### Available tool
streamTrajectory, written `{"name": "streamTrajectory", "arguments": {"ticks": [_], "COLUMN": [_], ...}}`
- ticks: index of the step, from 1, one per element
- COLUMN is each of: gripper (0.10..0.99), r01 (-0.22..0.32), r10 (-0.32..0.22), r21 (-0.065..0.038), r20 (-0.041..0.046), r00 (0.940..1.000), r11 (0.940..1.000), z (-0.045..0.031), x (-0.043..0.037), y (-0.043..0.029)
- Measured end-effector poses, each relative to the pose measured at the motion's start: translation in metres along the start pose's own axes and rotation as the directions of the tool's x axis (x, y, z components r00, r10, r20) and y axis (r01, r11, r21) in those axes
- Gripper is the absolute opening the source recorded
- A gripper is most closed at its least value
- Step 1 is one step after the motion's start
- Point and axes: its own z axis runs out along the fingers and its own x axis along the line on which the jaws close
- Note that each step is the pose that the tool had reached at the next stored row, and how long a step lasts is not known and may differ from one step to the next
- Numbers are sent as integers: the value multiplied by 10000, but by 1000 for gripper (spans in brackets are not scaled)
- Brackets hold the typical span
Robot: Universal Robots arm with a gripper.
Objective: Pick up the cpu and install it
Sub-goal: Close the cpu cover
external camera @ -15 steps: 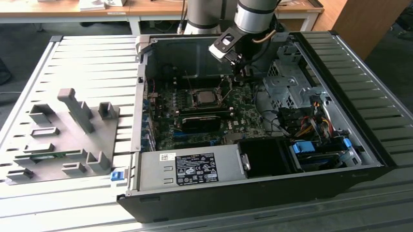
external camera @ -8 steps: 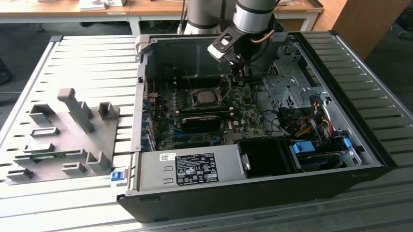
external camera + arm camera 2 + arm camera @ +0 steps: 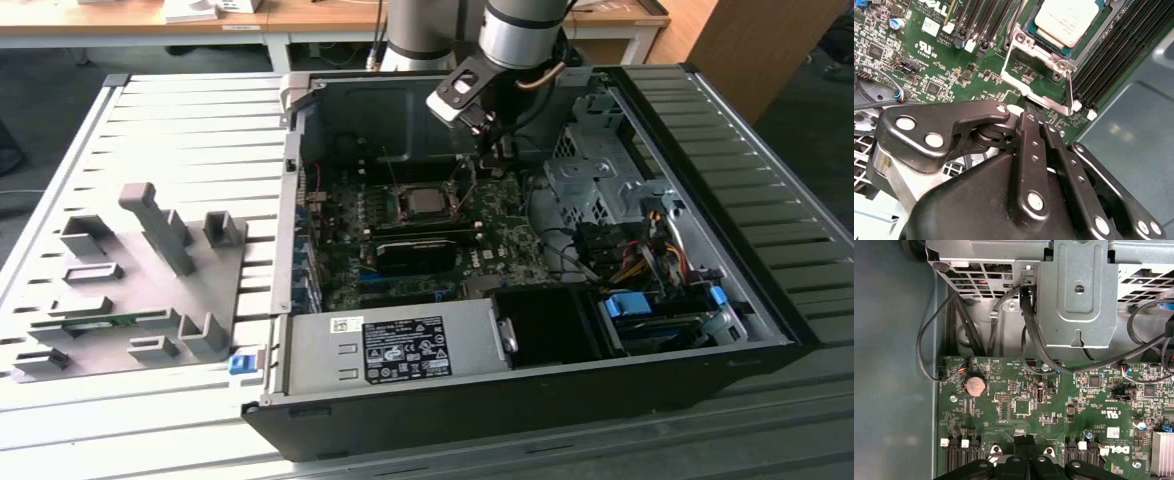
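Slatted grey metal bench carried the open black computer case. We found the square silver-topped cpu lying in its socket; hence, we judged, the black gripper nearby had fingers closed together, empty.

Soft, even light lies on the pale ribbed metal worktop, where shadows are only faint. The open black computer case is dimmer inside, darkest along its far wall. In the second wrist view the shiny silver square cpu glares whitish, and the black metal gripper carries dull highlights.
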Motion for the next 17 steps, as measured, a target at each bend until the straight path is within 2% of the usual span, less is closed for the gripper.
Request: {"name": "streamTrajectory", "arguments": {"ticks": [17], "gripper": [106], "r01": [0], "r10": [0], "r21": [0], "r20": [-1], "r00": [10000], "r11": [10000], "z": [1], "x": [0], "y": [-36]}}
